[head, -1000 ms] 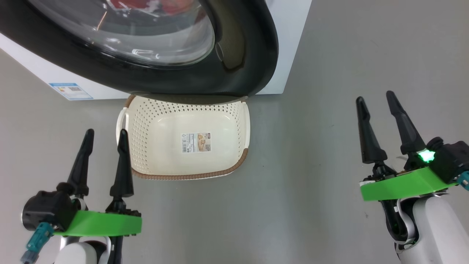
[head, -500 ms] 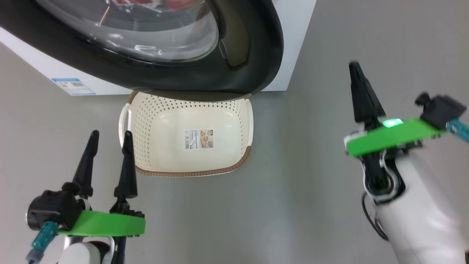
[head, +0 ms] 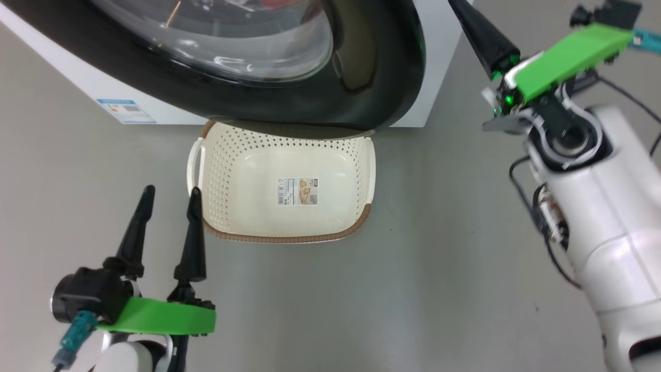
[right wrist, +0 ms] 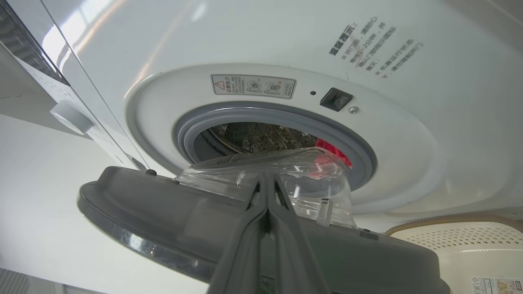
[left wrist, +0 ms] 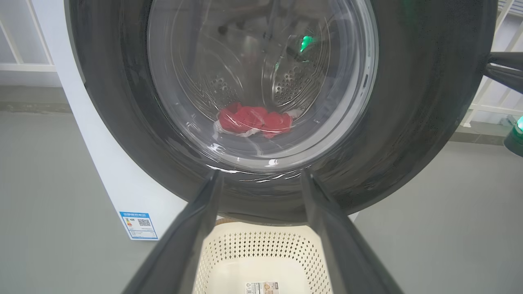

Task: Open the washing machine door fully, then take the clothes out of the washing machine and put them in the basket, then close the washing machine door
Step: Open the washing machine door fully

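Observation:
The washing machine door (head: 382, 77) has a glossy black rim and a glass bowl, and it stands partly open over the cream basket (head: 242, 170). In the right wrist view the door (right wrist: 163, 212) is seen edge-on before the washing machine (right wrist: 286, 41), and red clothes (right wrist: 331, 149) lie in the drum. My right gripper (right wrist: 265, 179) is shut and empty, its tips over the door's inner side by the glass; I cannot tell whether they touch. It is raised by the door's right edge (head: 467, 20). My left gripper (head: 172, 191) stands open beside the basket, facing the door glass (left wrist: 260, 175) with the clothes (left wrist: 255, 120) behind.
Grey floor surrounds the machine, with open room at the right of the basket (right wrist: 470, 241). A blue label (head: 126, 111) sits low on the machine's front. My right forearm (head: 609, 206) rises along the right side. White railings (left wrist: 490, 106) stand behind.
My right gripper has shut and swung up and forward to the door's right edge. The head camera has shifted slightly. My left gripper has stayed put.

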